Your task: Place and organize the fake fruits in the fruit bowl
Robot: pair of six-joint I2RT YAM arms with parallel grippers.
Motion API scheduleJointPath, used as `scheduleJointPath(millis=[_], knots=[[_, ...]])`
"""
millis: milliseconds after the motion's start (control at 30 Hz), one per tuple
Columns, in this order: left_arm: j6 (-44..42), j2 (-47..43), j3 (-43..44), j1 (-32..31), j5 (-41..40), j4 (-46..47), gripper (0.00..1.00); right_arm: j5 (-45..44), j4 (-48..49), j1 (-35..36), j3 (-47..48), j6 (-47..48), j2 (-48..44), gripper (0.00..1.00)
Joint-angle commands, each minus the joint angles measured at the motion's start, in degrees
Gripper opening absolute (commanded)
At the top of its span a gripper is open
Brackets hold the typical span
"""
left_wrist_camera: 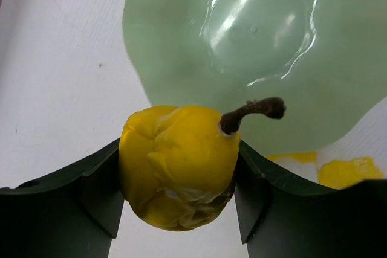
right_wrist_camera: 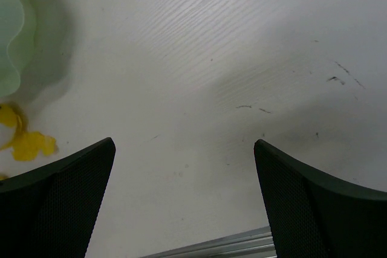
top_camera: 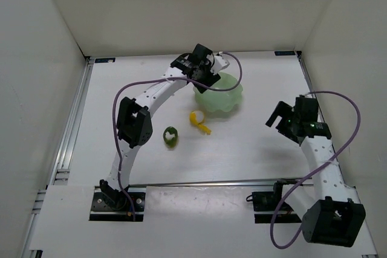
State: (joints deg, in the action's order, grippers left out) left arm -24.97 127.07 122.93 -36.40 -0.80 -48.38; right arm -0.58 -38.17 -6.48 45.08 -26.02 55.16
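Observation:
My left gripper (left_wrist_camera: 178, 176) is shut on the yellow pear (left_wrist_camera: 177, 164) with a brown stalk and holds it above the near rim of the pale green fruit bowl (left_wrist_camera: 254, 46). In the top view the left gripper (top_camera: 204, 75) hangs over the far left edge of the bowl (top_camera: 221, 98); the pear is hidden there. The yellow-and-white fruit (top_camera: 198, 119) lies on the table just in front of the bowl, also showing in the left wrist view (left_wrist_camera: 344, 171). The dark green fruit with a white patch (top_camera: 170, 136) lies nearer. My right gripper (top_camera: 279, 119) is open and empty, right of the bowl.
White walls enclose the table on three sides. A metal rail (top_camera: 199, 182) runs along the near edge, and another runs down the left side (top_camera: 72, 119). The right wrist view shows bare table with the bowl's edge (right_wrist_camera: 12, 34) and the yellow fruit (right_wrist_camera: 27, 143) at far left.

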Motion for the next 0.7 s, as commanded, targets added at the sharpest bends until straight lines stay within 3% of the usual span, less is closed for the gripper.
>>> scheduleJointPath(millis=[0, 67, 167, 400, 667], knots=[[2.4, -1.5, 4.9, -1.6, 1.1, 4.4, 0.69, -3.3, 2.0, 7.8, 0.8, 3.7, 0.5, 0.99], [2.4, -0.8, 6.6, -1.6, 1.1, 5.1, 0.72, -3.8, 2.7, 11.0, 0.8, 3.7, 1.0, 0.99], [3.5, 0.0, 7.8, -2.1, -1.0, 5.1, 1.00, -5.0, 4.3, 17.7, 1.3, 3.2, 2.2, 0.99], [6.2, -4.7, 4.2, -1.6, -12.5, 5.1, 1.00, -7.2, 8.5, 35.5, 7.3, 2.6, 12.7, 0.99], [12.4, -20.0, -10.2, 8.4, -12.6, 5.1, 1.00, -9.7, 11.6, 49.3, 20.5, -0.4, 32.7, 0.99]])
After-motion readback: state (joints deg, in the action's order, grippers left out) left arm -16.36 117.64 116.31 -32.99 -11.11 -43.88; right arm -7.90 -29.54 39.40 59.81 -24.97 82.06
